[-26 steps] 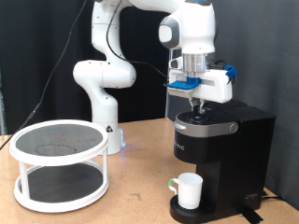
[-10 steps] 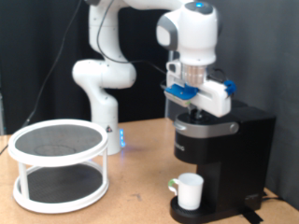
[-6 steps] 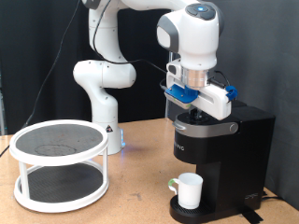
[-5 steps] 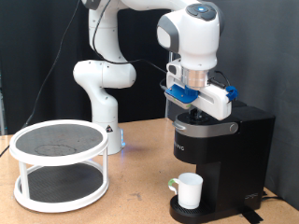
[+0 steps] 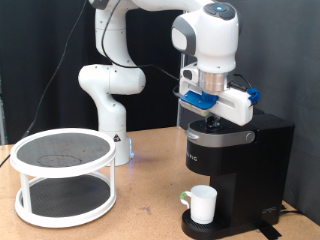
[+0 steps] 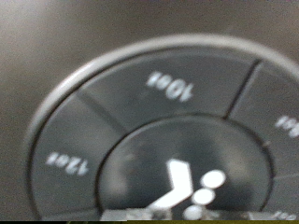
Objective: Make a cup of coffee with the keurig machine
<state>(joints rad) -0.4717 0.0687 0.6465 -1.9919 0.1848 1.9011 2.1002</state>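
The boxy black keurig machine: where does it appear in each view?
Exterior view: the boxy black keurig machine stands at the exterior view's right, under the gripper.
Wrist view: its silver-ringed button panel fills the picture.
Shared landmark: that top panel.

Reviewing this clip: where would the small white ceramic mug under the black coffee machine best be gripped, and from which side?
Grip the small white ceramic mug across its open rim, coming from the exterior view's left front. The black coffee machine overhangs it from above, so a straight top approach looks blocked. The hand is up at the machine's top panel, away from the mug.
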